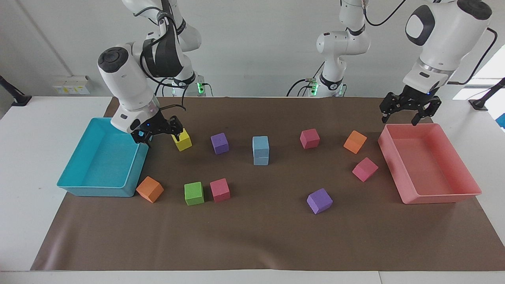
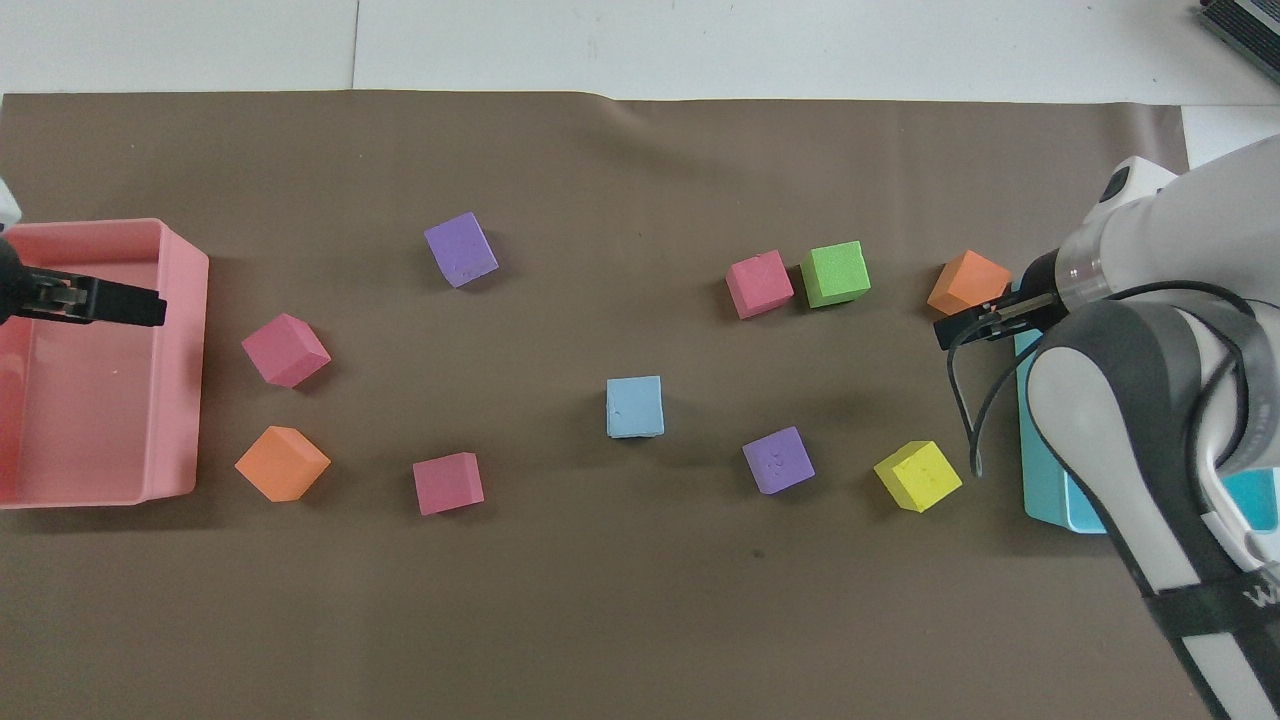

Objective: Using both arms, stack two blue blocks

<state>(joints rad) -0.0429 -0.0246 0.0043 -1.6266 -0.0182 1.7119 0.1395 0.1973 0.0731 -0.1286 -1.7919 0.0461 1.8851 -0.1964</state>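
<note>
The two blue blocks stand stacked at the middle of the mat, the upper one [image 1: 260, 142] squarely on the lower one [image 1: 260, 158]; from overhead only the top block [image 2: 634, 406] shows. My left gripper [image 1: 408, 117] hangs open and holds nothing over the robots' end of the pink tray [image 1: 438, 196]; the overhead view also has the left gripper [image 2: 140, 305] above that tray. My right gripper [image 1: 159, 136] is open with nothing in it over the teal tray's [image 1: 98, 191] corner, beside a yellow cube [image 1: 182, 141]. Neither gripper touches the stack.
Loose cubes lie around the stack: yellow, purple [image 1: 219, 142], pink [image 1: 309, 138], orange [image 1: 354, 141], pink [image 1: 365, 169], purple [image 1: 319, 200], green [image 1: 194, 193], pink [image 1: 219, 190], orange [image 1: 150, 189]. The trays sit at the mat's two ends.
</note>
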